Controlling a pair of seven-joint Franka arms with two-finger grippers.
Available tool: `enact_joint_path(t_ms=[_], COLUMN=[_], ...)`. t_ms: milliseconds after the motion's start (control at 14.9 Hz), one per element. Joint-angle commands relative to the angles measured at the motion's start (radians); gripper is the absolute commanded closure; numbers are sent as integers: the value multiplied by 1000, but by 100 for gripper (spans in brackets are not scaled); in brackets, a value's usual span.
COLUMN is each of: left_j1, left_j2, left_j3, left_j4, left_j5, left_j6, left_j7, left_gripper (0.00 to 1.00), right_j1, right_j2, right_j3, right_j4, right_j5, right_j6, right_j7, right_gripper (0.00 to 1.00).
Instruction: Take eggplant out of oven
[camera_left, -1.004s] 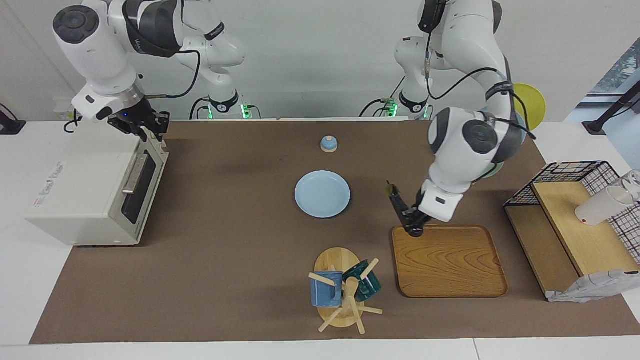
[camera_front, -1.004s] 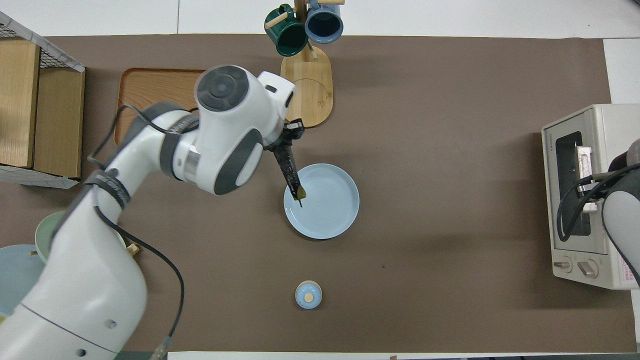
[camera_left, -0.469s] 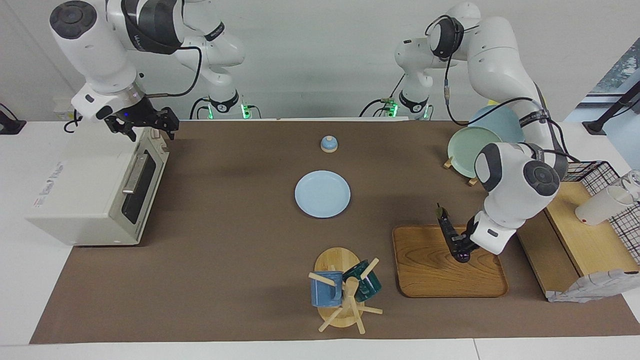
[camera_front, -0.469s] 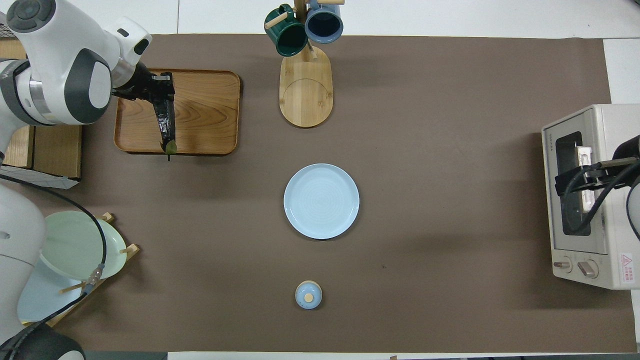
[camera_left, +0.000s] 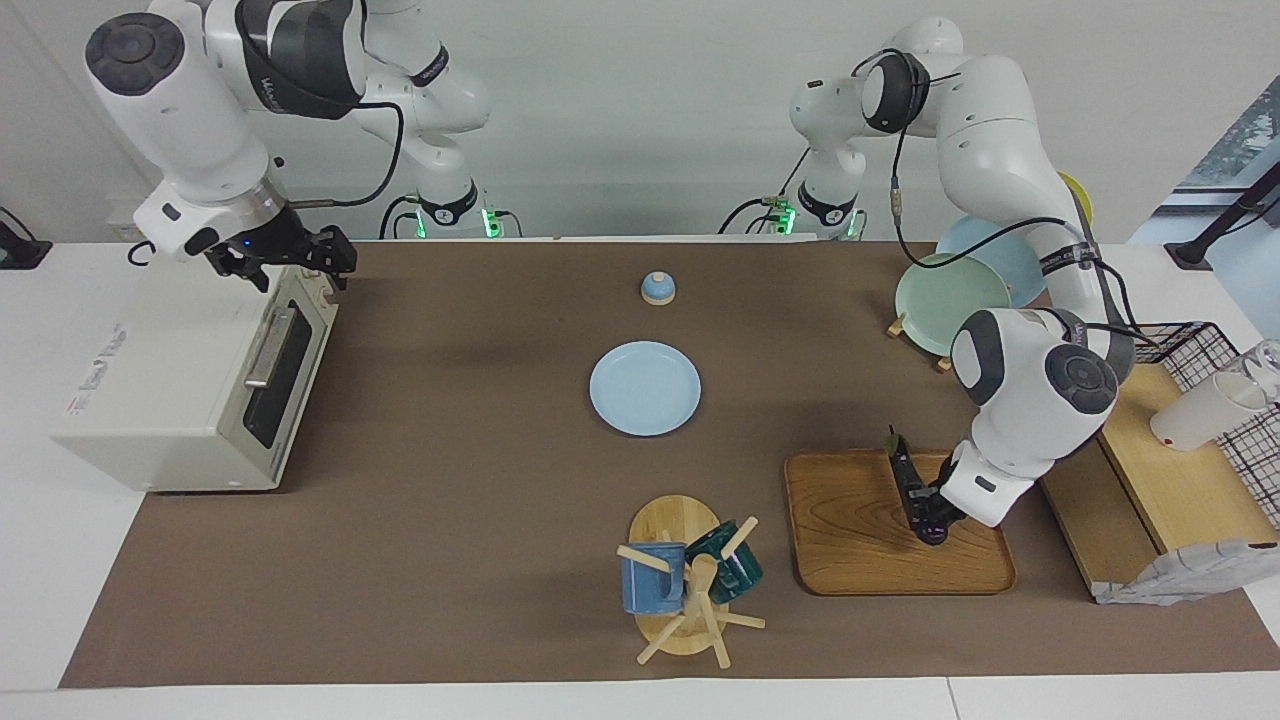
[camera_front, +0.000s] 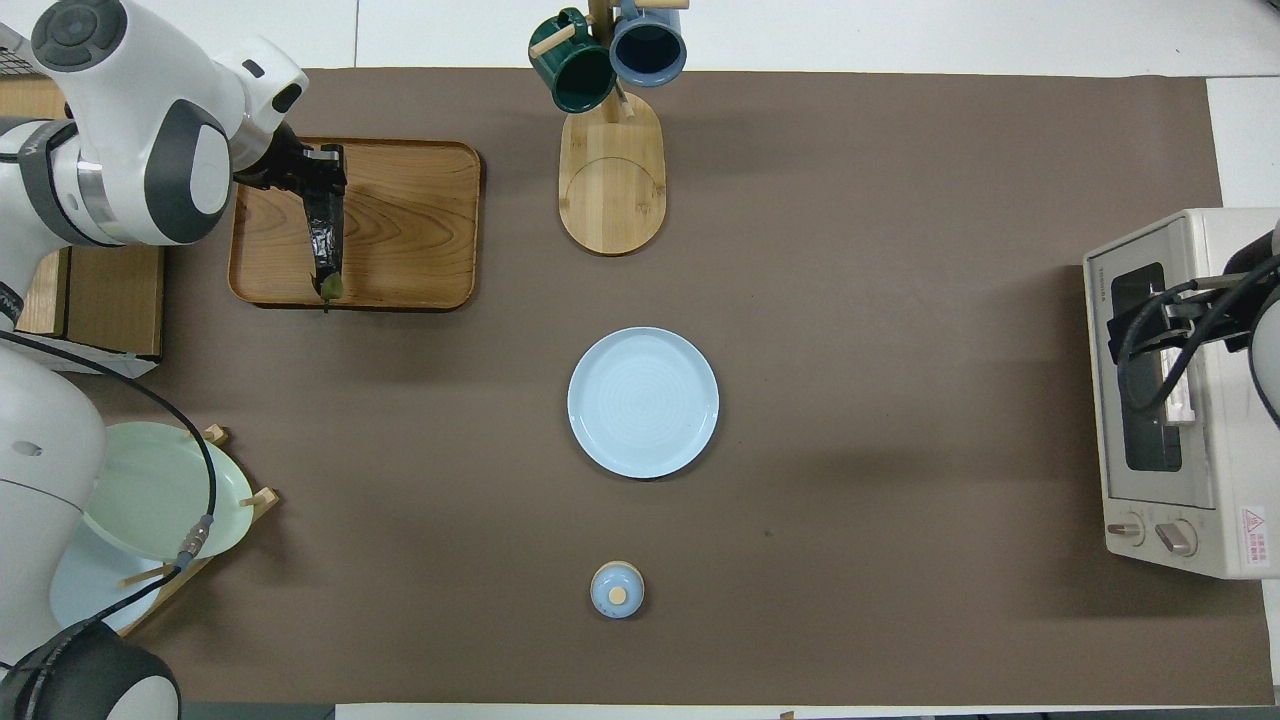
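Observation:
The eggplant (camera_left: 908, 478), slim and dark with a greenish stem tip, hangs tilted low over the wooden tray (camera_left: 850, 540), stem end toward the robots. My left gripper (camera_left: 935, 516) is shut on its thick end; whether that end touches the tray I cannot tell. From above, the eggplant (camera_front: 326, 235) lies across the tray (camera_front: 410, 225) under the left gripper (camera_front: 318, 168). The off-white oven (camera_left: 165, 390) stands at the right arm's end of the table, its glass door closed. My right gripper (camera_left: 296, 262) hovers open just above the door's top edge, holding nothing; overhead it (camera_front: 1150, 325) covers part of the oven (camera_front: 1210, 460).
A light blue plate (camera_left: 645, 388) sits mid-table, and a small blue lidded knob (camera_left: 657, 288) lies nearer the robots. A mug tree (camera_left: 690, 580) with two mugs stands beside the tray. A plate rack (camera_left: 950, 300) and a wire basket shelf (camera_left: 1170, 440) crowd the left arm's end.
My left arm carried the eggplant from beside the blue plate to over the wooden tray and lowered it. My right gripper opened above the oven door and shifted slightly.

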Motion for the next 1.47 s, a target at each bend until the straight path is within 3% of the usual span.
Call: enact_joint_path(t_ms=[0,402,469,536,1004,1205,1406], left_j1=[1,-5,-5,-4,9,39,76], left_j2=[-6,-19,-19,-21,-45,-191,-312], left_j3=[0,0,0,0,-8,7,15], left_j4=[-18,-55,-54,-51,-1,-41,-44], left_j5=[25,22,19,18,2,-57,-56], left_j6=[30,77,73,64,-111,-175,-359], left_j7=[55,68,68,68,66,46,36], left_gripper=[100,100,78,1,0,0,0], right_j1=[-11,14,23,23,1,-3,1], right_j2=[1,-32,-30,-30,-26,-21,-21], right_j3=[-2,-3,-6,-6,-5,-22,-46], right_j4=[17,-15,-15,-15,-12,-4,-6], right_j5=[27,27,27,27,25,27,31], right_j6=[-23,-18,-18,-14,5,46,49], right_j7=[9,10,10,10,10,9,9], right_gripper=[0,0,0,0,0,0,0])
